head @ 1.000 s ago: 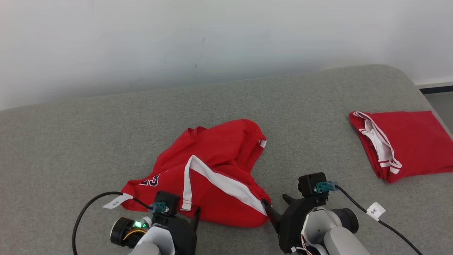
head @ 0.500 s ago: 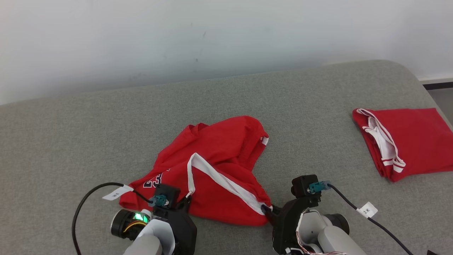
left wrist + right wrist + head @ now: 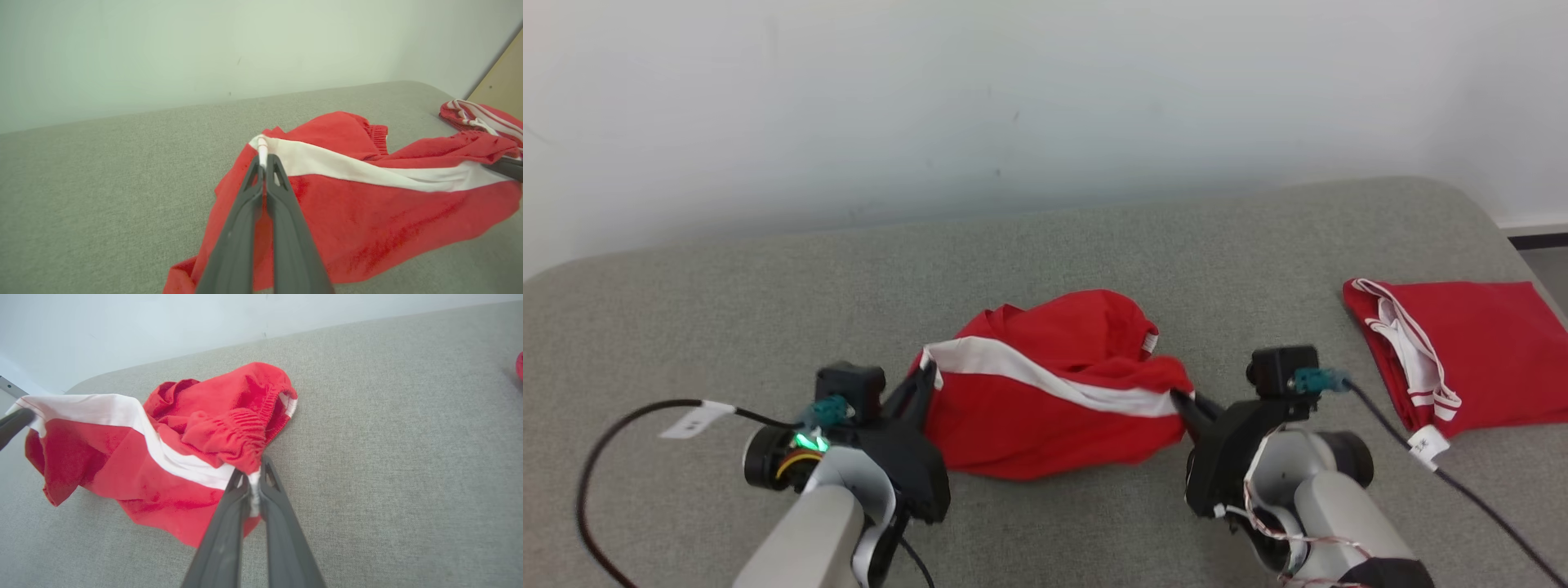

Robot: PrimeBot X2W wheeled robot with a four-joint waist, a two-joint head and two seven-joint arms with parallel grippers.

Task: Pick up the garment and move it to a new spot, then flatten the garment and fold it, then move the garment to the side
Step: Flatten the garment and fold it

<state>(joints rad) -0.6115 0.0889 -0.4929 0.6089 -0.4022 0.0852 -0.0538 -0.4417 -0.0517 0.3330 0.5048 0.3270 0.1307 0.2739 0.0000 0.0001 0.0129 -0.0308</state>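
Mattress (image 3: 727,310) risk: the red shorts (image 3: 1054,425) hang only partly clear of it. The lower hem looks to rest on the fabric, so if you carry sideways now it could drag and bunch.
Red shorts risk: the waistband is heaped behind the stripe. If you pull the ends apart too fast, it may twist rather than spread.
Folded red clothes (image 3: 1462,351) risk: they lie by the right edge, so a swing that way could knock them.
White stripe (image 3: 1045,377) risk: both pinches sit on thin cloth at its ends, and a jerk could slip one out.
Red shorts place: mid-mattress, nearer the front edge, strung between your two grippers.
Left gripper (image 3: 925,380): clamped on the stripe's left end.
Right gripper (image 3: 1180,402): clamped on the right end, just beside the waistband.
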